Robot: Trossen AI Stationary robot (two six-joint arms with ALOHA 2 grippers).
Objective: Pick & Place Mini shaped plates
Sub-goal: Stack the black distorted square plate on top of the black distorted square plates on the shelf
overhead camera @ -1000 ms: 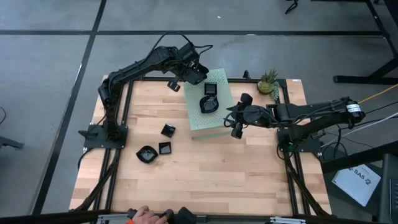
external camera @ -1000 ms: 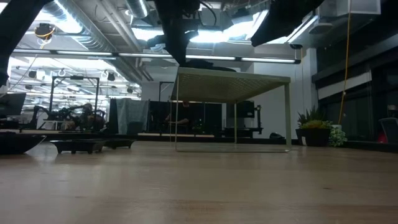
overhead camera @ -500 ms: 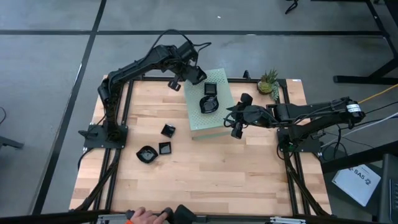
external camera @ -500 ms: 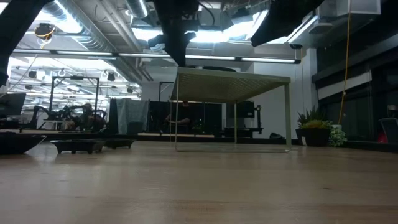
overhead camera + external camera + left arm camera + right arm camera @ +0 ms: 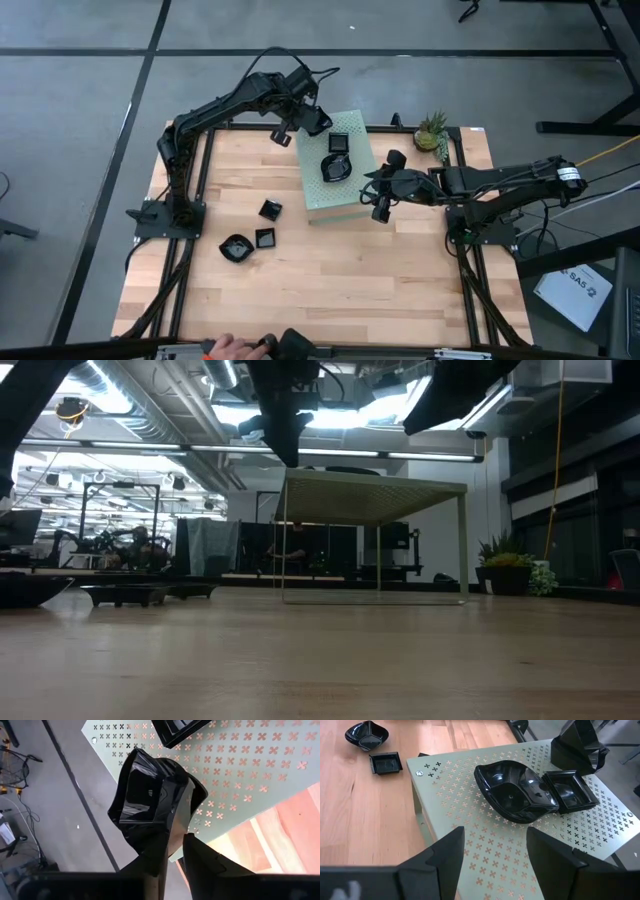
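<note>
Just at the far corner of the pale green perforated box (image 5: 338,168), a wavy-rimmed black dish (image 5: 152,795) sits between the left gripper's (image 5: 176,851) fingers, which are clasped on its rim. Nearby on the box top lie a large wavy dish (image 5: 516,791) and a square dish (image 5: 569,792) touching it. The right gripper (image 5: 495,852) hangs spread and empty beside the box, while three more dishes (image 5: 253,232) lie on the table (image 5: 350,290).

My plates (image 5: 517,792) are all glossy black, same as the dark tool (image 5: 172,855) fingers. The box (image 5: 470,840) is pale green, punched all over with little cross-shaped holes. My counter (image 5: 330,270) is light wood planks, and the floor around it's plain grey.
</note>
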